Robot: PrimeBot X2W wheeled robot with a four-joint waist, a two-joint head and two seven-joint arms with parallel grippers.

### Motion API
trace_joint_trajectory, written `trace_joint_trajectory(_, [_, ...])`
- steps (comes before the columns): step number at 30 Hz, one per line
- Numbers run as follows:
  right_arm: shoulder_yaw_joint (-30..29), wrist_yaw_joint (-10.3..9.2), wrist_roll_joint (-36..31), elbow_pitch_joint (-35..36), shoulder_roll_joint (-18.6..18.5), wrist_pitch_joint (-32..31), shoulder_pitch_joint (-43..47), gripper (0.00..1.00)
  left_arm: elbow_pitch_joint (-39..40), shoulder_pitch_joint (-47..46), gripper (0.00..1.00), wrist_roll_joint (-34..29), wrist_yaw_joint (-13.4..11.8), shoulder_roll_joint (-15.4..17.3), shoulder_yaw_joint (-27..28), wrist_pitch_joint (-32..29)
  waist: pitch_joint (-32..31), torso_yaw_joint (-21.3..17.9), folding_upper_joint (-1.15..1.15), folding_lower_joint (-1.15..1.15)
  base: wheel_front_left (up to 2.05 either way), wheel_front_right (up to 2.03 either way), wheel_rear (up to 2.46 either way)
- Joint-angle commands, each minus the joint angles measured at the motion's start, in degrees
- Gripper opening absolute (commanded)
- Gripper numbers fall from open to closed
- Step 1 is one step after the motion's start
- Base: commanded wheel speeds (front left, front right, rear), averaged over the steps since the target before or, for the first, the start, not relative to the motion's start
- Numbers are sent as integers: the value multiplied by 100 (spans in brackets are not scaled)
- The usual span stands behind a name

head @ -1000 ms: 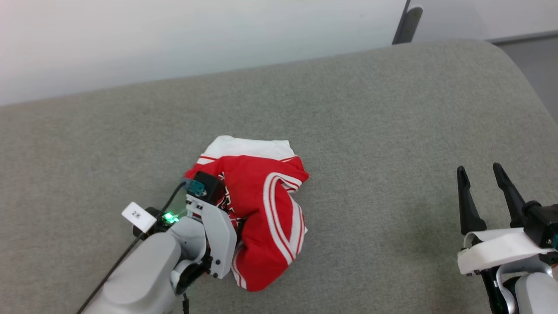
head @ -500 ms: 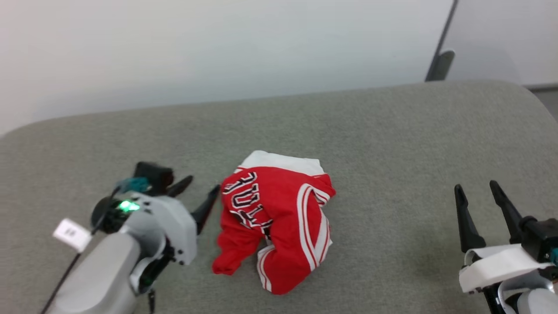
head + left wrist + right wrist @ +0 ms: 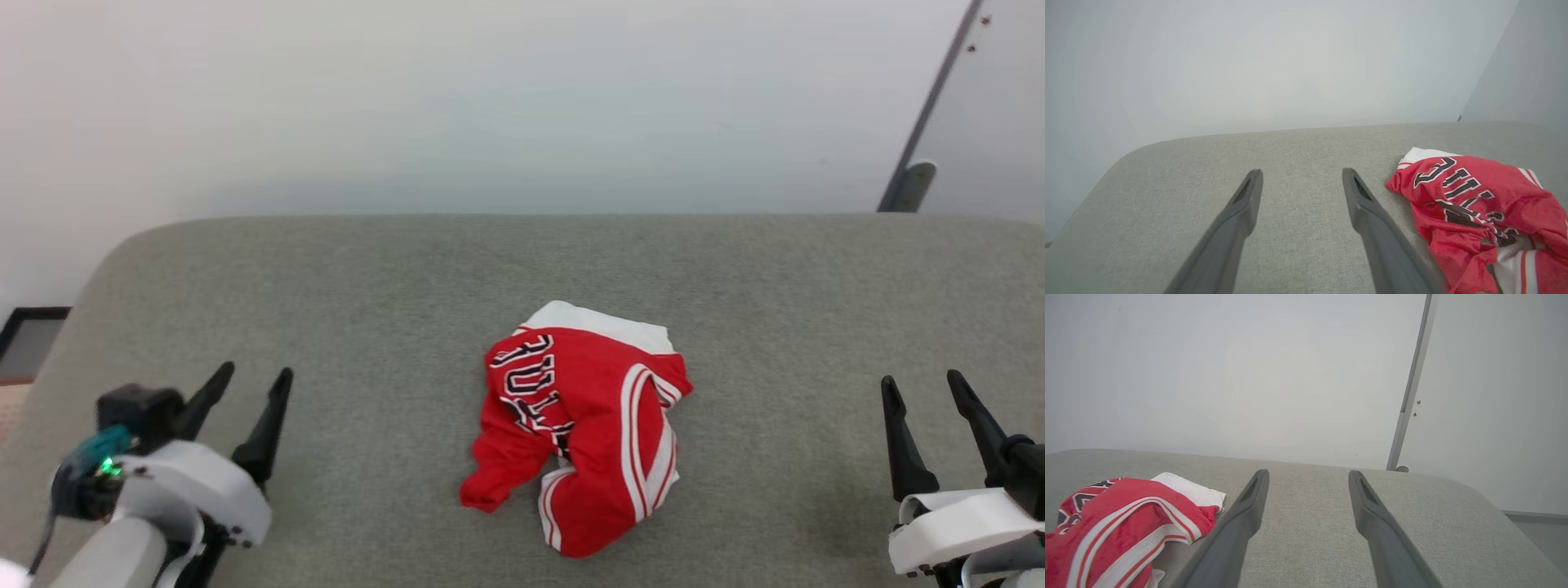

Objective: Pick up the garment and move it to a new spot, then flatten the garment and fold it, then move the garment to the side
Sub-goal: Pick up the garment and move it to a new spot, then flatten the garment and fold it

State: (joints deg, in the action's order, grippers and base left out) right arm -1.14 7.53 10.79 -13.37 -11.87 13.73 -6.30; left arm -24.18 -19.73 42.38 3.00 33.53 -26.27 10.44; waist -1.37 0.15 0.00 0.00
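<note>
Garment (image 3: 580, 433) lies in a crumpled heap near the middle of the grey padded bench (image 3: 367, 286), a little toward 6 o'clock in the head view, and nothing touches it. The left hand (image 3: 255, 371) sits well apart from it at 8 o'clock. Its two dark fingers are spread and hold nothing. The right hand (image 3: 921, 379) sits well apart at 4 o'clock, likewise spread and holding nothing. In each wrist view bare bench fabric shows between the fingers, with the heap off to one side.

The heap is bunched and folded over itself. A white sleeve (image 3: 600, 320) peeks out at its 12 o'clock edge. Black lettering (image 3: 531, 380) runs down the 10 o'clock side, and white-and-red striped trim (image 3: 633, 441) curves down the 4 o'clock side. A loose red lobe (image 3: 490, 490) trails out at 7 o'clock.

The garment looks light, thin and limp. It should sag and drape when lifted, and the jersey weave may be somewhat slippery. A pinch into the middle of the pile would probably catch several layers and keep it balled up.

Better holds are the free edges, where the layers can be told apart:
- Left hand: the trailing lobe at 7 o'clock.
- Right hand: the trim or the sleeve.

Two holds set wide apart should let its own weight open it out. Flattening and folding are not yet begun.
</note>
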Motion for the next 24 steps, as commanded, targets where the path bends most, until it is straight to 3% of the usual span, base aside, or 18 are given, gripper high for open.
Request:
trace_joint_trajectory(1, [-56,-8,-22,-22,-9,46,66,100,2,164,100,52,-53,49,114,149,-82,166,0,0,0,0,0])
trace_joint_trajectory(10, [-273,-8,-97,-54,13,102,212,100,206,711,100,201,-131,112,639,440,-150,392,0,0,0,0,0])
trace_joint_trajectory(24, [-315,-8,-87,-75,33,143,276,100,671,1171,100,-26,-233,-69,1142,479,-132,510,0,0,0,0,0])
